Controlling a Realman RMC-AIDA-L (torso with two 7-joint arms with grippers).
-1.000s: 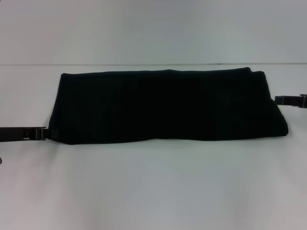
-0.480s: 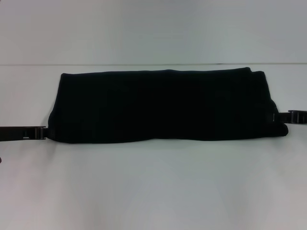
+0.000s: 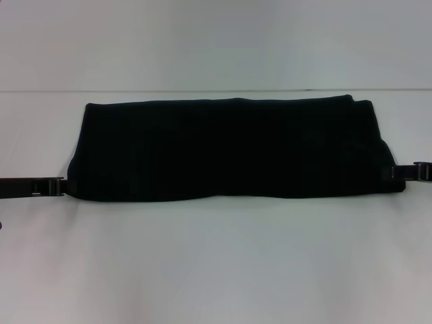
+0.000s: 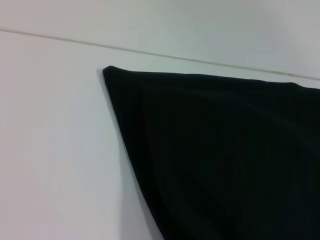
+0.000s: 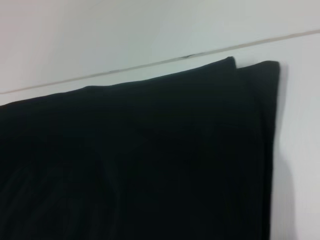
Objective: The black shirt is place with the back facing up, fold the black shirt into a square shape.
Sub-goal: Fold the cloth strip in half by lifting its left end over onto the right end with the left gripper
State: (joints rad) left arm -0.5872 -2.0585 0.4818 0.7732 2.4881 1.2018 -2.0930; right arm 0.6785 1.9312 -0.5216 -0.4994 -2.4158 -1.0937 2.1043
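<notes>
Your left gripper (image 3: 62,186) sits at the near left corner of the large plain black soft fabric shirt (image 3: 233,150), and your right gripper (image 3: 398,173) at its near right corner; you cannot tell if their fingers are closed. You see the shirt folded in a long band across the white table (image 3: 216,263).

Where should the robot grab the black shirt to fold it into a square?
Probably at its two short ends, near the front corners. The shirt lies flat as a long band across the table, so each gripper can come in slanting down from its own side: the left gripper at the left end, the right gripper at the right end.
</notes>
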